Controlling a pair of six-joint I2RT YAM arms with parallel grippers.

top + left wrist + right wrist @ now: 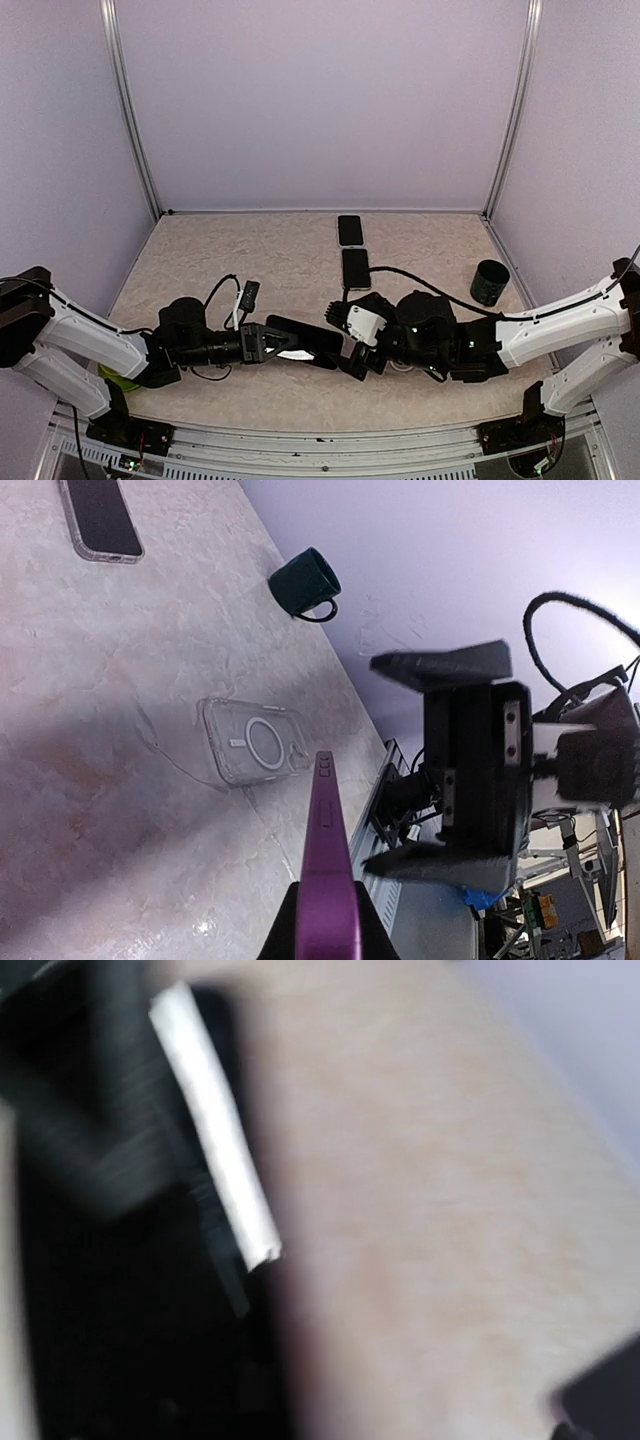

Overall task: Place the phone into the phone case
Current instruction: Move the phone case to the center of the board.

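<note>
My left gripper (272, 343) (325, 925) is shut on a purple phone (327, 840), which it holds roughly flat above the table. From above the phone (305, 340) looks dark and points right. A clear phone case (255, 745) with a round ring lies flat on the table beyond the phone's tip; the right arm hides it in the top view. My right gripper (345, 340) (385, 760) faces the phone's free end, its black fingers (440, 665) spread wide with nothing between them. The right wrist view is a blur of dark shapes and beige table.
Two other phones (349, 230) (356, 268) lie at the back middle; one in a clear case (100, 518) shows in the left wrist view. A dark mug (489, 282) (305, 583) stands at the right. A small black-and-white camera is mounted on the left arm.
</note>
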